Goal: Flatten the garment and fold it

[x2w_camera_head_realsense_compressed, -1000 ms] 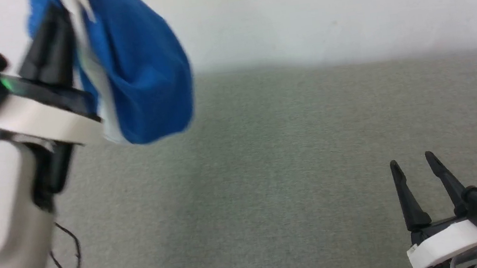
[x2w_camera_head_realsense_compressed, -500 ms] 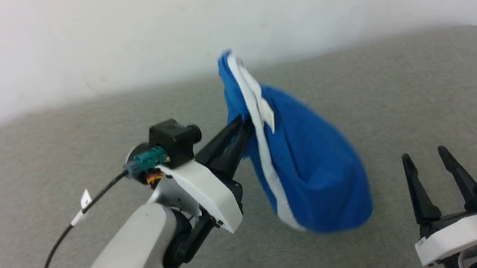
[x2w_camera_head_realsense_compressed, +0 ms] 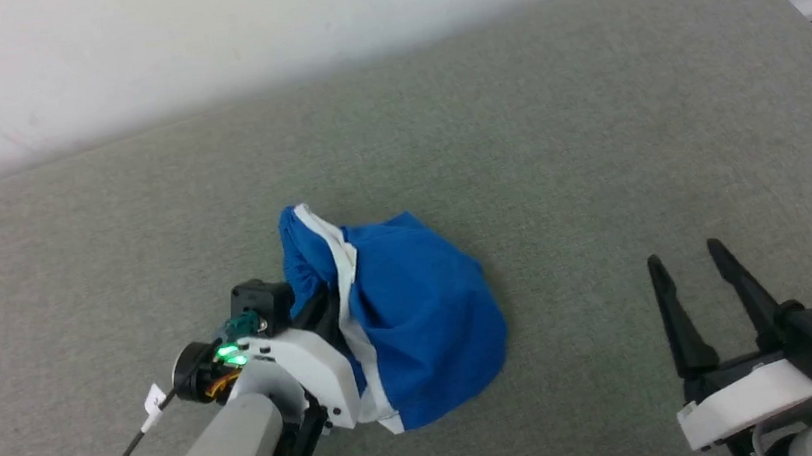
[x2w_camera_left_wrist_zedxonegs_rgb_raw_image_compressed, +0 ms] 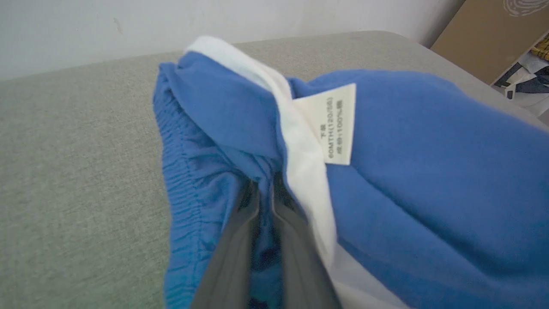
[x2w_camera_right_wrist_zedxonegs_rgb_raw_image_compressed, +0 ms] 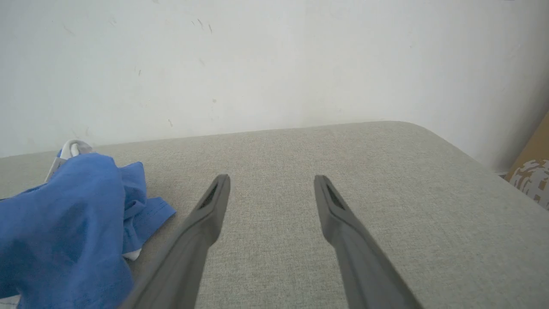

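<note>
My L gripper [x2w_camera_left_wrist_zedxonegs_rgb_raw_image_compressed: 262, 193] pinches shut on the garment [x2w_camera_head_realsense_compressed: 420, 336], bunched on the grey cushion [x2w_camera_head_realsense_compressed: 595, 117] around its fingers; R gripper [x2w_camera_head_realsense_compressed: 681, 262] is wide open, empty, cloth well left of it, so I shd grab what is prob. the waistband [x2w_camera_left_wrist_zedxonegs_rgb_raw_image_compressed: 184, 171] and spread slowly.

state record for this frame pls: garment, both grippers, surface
garment: blue, bunched in a heap on the surface, not flattened
white stripe: runs down the heap's left side
label: small, white, facing the left wrist view
left gripper: fingers shut on the garment by the gathered waistband
right gripper: open, holding nothing, apart from the garment
surface: grey fabric
</note>
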Available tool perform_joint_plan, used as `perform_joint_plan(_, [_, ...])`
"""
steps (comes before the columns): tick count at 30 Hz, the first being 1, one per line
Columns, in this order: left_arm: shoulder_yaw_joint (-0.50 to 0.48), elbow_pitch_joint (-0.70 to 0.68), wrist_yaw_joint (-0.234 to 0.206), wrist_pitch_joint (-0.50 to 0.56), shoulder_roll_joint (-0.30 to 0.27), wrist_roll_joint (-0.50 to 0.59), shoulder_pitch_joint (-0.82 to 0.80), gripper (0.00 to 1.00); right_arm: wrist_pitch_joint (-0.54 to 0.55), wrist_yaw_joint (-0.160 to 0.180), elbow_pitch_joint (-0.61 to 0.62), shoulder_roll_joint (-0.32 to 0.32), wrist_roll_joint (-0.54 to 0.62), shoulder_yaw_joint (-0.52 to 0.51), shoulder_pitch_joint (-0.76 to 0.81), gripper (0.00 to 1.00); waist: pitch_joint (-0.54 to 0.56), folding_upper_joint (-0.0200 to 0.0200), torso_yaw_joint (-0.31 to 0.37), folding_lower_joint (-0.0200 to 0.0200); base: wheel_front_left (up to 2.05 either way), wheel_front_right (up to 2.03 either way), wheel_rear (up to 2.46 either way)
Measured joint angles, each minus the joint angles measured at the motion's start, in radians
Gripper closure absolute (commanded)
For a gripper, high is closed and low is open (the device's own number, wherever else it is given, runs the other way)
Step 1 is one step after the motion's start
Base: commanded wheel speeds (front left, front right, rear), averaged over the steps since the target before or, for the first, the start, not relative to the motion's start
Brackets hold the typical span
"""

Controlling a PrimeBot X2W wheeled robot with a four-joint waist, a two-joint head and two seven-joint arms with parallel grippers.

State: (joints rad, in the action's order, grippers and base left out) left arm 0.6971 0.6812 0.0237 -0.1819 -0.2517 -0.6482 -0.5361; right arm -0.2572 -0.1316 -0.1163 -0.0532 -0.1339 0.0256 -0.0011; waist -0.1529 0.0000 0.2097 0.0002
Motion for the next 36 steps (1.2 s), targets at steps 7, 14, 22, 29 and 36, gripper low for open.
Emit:
perform_joint_plan(7, [-0.009,0.132,0.003,-0.063,0.058,0.009,-0.041,0.00,0.000,0.000,0.000,0.000,-0.003,0.026,-0.015,0.00,-0.031,0.0000,0.003,-0.0001,0.00,0.00,0.00])
perform_joint_plan(14, [-0.083,0.062,0.010,-0.075,0.063,0.041,-0.018,0.00,0.000,0.000,-0.020,0.000,-0.002,0.012,-0.010,0.00,-0.001,0.0000,-0.041,-0.0002,0.00,0.00,0.00])
perform_joint_plan(22, [-0.219,-0.189,0.012,-0.075,0.018,0.118,0.144,0.00,0.000,0.000,-0.032,0.000,0.004,-0.014,0.023,0.00,0.088,0.0000,-0.122,-0.0003,0.00,0.00,0.00])
perform_joint_plan(29, [-0.349,-0.375,-0.008,-0.075,-0.032,0.165,0.286,0.00,0.000,0.000,-0.033,0.001,0.012,-0.023,0.041,0.00,0.147,0.0000,-0.213,-0.0004,0.00,0.00,0.00])
perform_joint_plan(36, [-0.464,-0.542,-0.023,-0.075,-0.009,0.241,0.486,0.00,0.000,0.000,-0.036,0.001,0.010,-0.018,0.070,0.00,0.195,0.0001,-0.281,-0.0004,0.00,0.00,0.00])
